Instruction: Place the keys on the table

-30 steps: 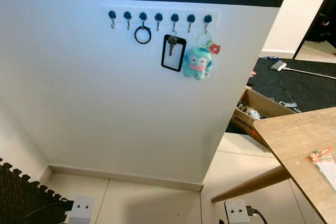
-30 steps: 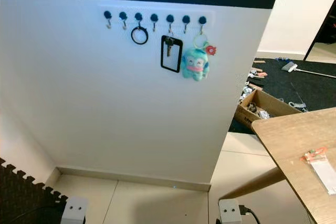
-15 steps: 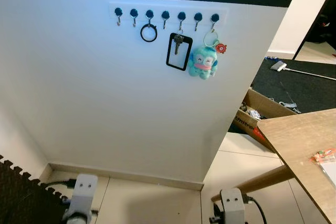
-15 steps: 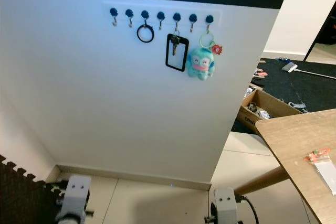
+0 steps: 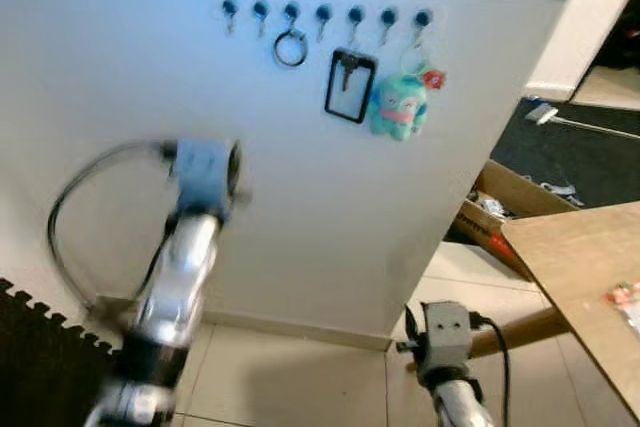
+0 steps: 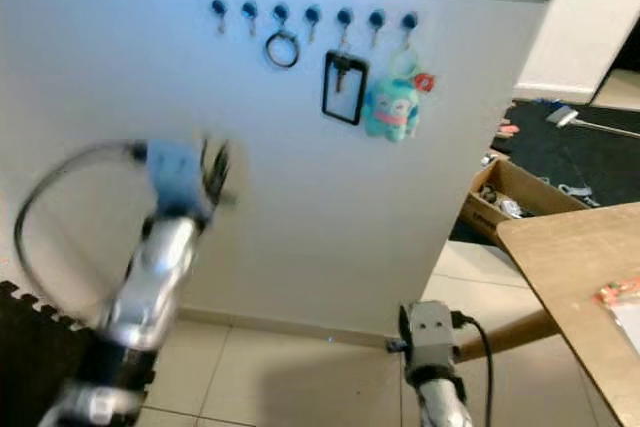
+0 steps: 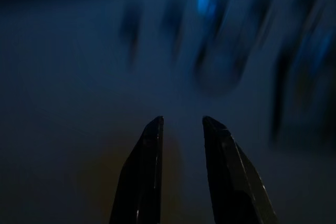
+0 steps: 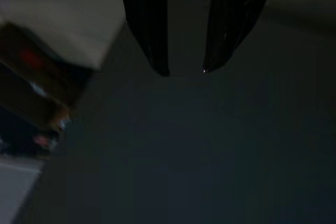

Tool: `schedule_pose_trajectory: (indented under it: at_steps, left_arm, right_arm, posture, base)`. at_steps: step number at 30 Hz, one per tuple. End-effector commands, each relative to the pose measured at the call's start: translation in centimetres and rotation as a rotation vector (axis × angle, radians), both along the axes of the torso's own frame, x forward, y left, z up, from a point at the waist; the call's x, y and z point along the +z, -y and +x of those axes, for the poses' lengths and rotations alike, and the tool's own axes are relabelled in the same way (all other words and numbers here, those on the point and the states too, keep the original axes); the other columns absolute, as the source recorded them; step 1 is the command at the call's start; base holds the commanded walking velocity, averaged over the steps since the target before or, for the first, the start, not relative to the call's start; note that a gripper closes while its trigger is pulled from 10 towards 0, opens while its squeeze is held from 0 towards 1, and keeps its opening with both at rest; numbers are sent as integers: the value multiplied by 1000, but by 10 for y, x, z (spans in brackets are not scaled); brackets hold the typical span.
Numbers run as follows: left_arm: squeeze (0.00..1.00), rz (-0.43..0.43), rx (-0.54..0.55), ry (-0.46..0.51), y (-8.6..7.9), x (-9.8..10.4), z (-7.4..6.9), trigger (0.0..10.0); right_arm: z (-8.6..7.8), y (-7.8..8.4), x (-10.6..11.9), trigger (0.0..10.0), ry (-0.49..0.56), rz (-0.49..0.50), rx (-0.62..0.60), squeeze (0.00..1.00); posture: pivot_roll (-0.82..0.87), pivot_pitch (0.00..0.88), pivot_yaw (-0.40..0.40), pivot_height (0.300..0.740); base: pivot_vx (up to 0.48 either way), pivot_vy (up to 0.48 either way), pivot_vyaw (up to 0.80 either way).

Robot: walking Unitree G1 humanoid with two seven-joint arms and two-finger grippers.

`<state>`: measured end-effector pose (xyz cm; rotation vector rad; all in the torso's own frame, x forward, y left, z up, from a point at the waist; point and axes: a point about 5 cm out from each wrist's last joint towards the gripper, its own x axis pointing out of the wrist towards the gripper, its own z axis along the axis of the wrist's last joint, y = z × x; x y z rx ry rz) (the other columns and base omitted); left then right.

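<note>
A silver key in a black rectangular holder [image 5: 350, 87] hangs on a row of hooks [image 5: 325, 15] on the white wall. Beside it hang a teal plush keychain [image 5: 400, 107] and a black ring [image 5: 290, 48]. My left arm [image 5: 190, 247] is raised in front of the wall, blurred, below and left of the hooks. In the left wrist view my left gripper [image 7: 182, 120] is open with nothing between its fingers, facing the blurred hooks. My right arm [image 5: 445, 337] stays low, and my right gripper [image 8: 184, 71] is open over the beige tiles. The wooden table [image 5: 575, 267] stands at the right.
A small packet [image 5: 625, 297] lies on the table near the right edge. A cardboard box [image 5: 500, 212] sits on the floor behind the table. A black foam mat [image 5: 40, 357] lies at the lower left. Beige tiles run along the wall's foot.
My left arm has swung up from the bottom edge to mid-height in front of the wall. The right arm has risen a little. The camera has shifted slightly.
</note>
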<state>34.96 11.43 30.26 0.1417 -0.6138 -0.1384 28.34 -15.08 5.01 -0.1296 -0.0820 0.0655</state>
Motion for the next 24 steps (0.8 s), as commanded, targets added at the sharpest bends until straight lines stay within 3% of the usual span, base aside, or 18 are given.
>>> schedule_pose_trajectory:
  at_steps: [1,3,5,12,20,24]
  left_arm:
    - [0,18,-33,-87,10,-13,8,10000]
    - [0,21,-46,-101,13,-6,11,10000]
    - [0,25,-87,-179,19,5,21,10000]
    - [0,35,-106,-232,30,18,38,10000]
    - [0,36,-53,-196,27,34,48,10000]
    - [0,43,40,-117,11,50,50,10000]
  right_arm:
    - [-2,0,3,10000,10,6,-11,0]
    - [1,1,14,10000,51,20,-27,0]
    - [8,9,46,10000,163,26,-62,0]
    - [17,13,91,10000,307,69,-102,0]
    - [15,0,108,10000,351,92,-72,0]
    - [9,-11,120,10000,366,133,-51,0]
  posture:
    - [43,187,31,740]
    - [38,193,40,740]
    - [28,199,58,740]
    - [10,194,79,740]
    - [-4,185,92,740]
    - [-11,178,95,740]
  base:
    - [0,0,0]
    - [0,0,0]
    - [0,0,0]
    - [0,0,0]
    - [0,0,0]
    - [0,0,0]
